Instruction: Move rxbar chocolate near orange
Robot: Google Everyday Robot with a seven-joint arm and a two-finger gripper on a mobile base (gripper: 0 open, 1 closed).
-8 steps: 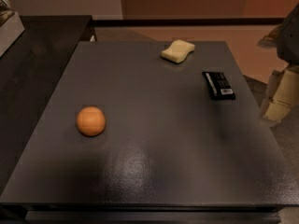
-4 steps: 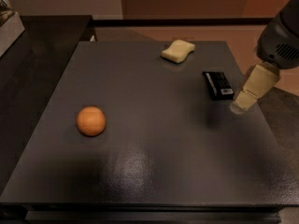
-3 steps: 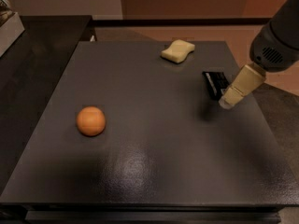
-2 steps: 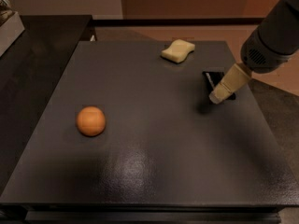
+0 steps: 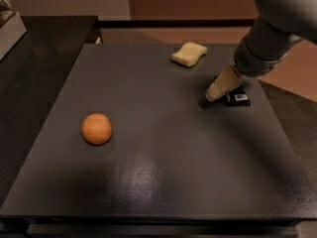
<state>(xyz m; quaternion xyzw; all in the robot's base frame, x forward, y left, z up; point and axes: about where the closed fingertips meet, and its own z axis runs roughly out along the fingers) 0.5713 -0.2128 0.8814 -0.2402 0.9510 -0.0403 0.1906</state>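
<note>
At the far left a pale box (image 5: pixel 11 28) sits on a darker side surface, only partly in view. On the dark grey worktop (image 5: pixel 163 162), the orange (image 5: pixel 96 128) rests alone in the left half, well apart from everything else. Further right and toward the far edge lies a pale yellow sponge (image 5: pixel 189 53), flat on the surface. To the right of that, the tan claw (image 5: pixel 213 94) slants down from the upper right, its tip at or above the worktop beside the left end of the rxbar chocolate (image 5: pixel 237 97). The claw seems to overlap the bar's far left corner, though whether it touches the wrapper is hard to say from this angle, and I cannot tell whether the claw is released or clenched. The bar lies flat near the right edge, its white patch facing up, far from the orange. The bulky grey arm (image 5: pixel 270 29) fills the upper right corner.
</note>
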